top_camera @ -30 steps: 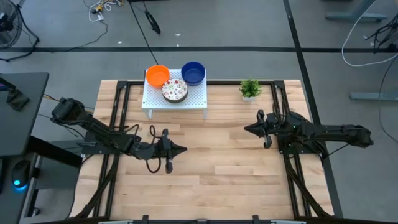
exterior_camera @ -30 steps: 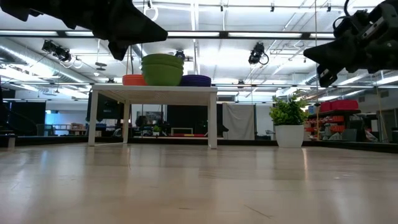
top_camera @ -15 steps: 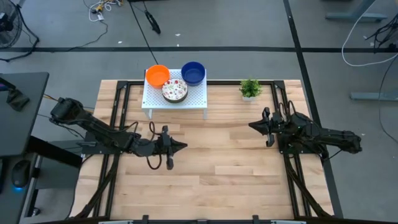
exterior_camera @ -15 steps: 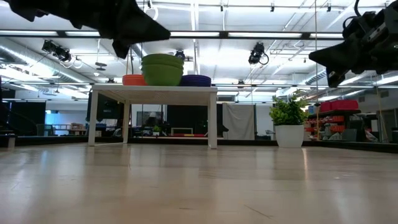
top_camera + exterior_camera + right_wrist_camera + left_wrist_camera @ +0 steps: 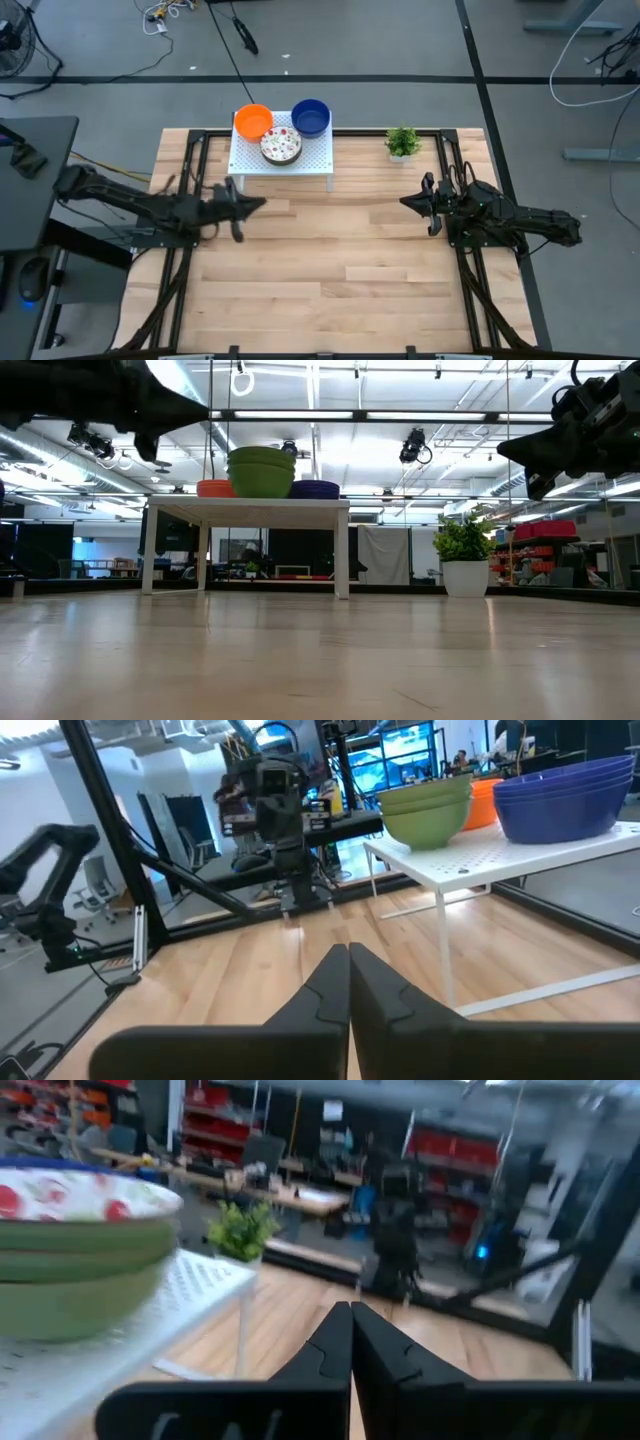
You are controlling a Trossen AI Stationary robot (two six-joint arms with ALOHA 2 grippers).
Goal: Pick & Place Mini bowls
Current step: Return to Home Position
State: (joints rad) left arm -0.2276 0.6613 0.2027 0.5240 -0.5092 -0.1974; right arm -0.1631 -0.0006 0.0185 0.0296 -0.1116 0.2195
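Left claw (image 5: 258,203): fingers pressed tight together with nothing between them; it hangs above the counter just in front of the rack's left end, tip pointing toward the middle of the counter.
Right claw (image 5: 405,203): also closed up and empty; it hangs over the right side of the counter, in front of the plant, tip pointing toward the middle, well apart from the left claw.
Counter (image 5: 350,285): pale wooden planks; the rack and the plant stand along its back edge.
Rack (image 5: 316,160): white, perforated top on legs, standing at the back edge, left of centre, and carrying all the bowls in sight.
Orange bowls (image 5: 253,121): stacked on the rack's back left corner.
Blue bowls (image 5: 311,117): stacked at the rack's back edge, to the right of the orange ones.
Speckled bowls (image 5: 281,146): white inside with red specks, green outside, stacked toward the rack's front edge, just beside the other two stacks and between them.
Plant (image 5: 403,142): small and green in a white pot, upright near the back edge, to the right of the rack and apart from it.
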